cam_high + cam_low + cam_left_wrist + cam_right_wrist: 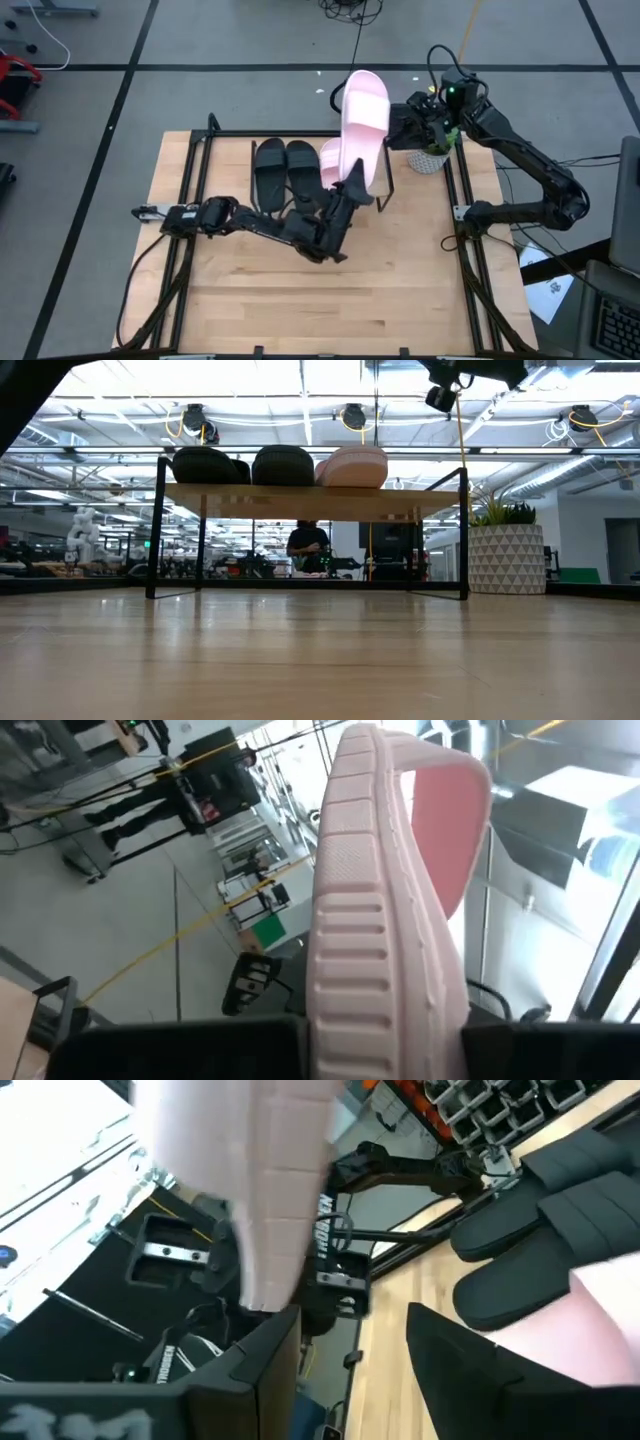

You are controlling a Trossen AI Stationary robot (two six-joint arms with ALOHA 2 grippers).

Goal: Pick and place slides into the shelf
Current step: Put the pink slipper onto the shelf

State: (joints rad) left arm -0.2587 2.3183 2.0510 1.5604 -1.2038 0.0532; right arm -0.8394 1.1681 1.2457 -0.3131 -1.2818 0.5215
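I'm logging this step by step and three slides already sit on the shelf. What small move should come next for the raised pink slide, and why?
Probably the left gripper should lower the pink slide onto the shelf beside its mate. It grips the slide at one end and holds it high, while the black pair and the other pink one already lie on the plank, with free room toward the right gripper waiting close by.

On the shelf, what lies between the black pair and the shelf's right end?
In the high view, one pink slide lies on the shelf right of the black slides, partly hidden by the raised pink slide held in the left tool. The low view shows it too.
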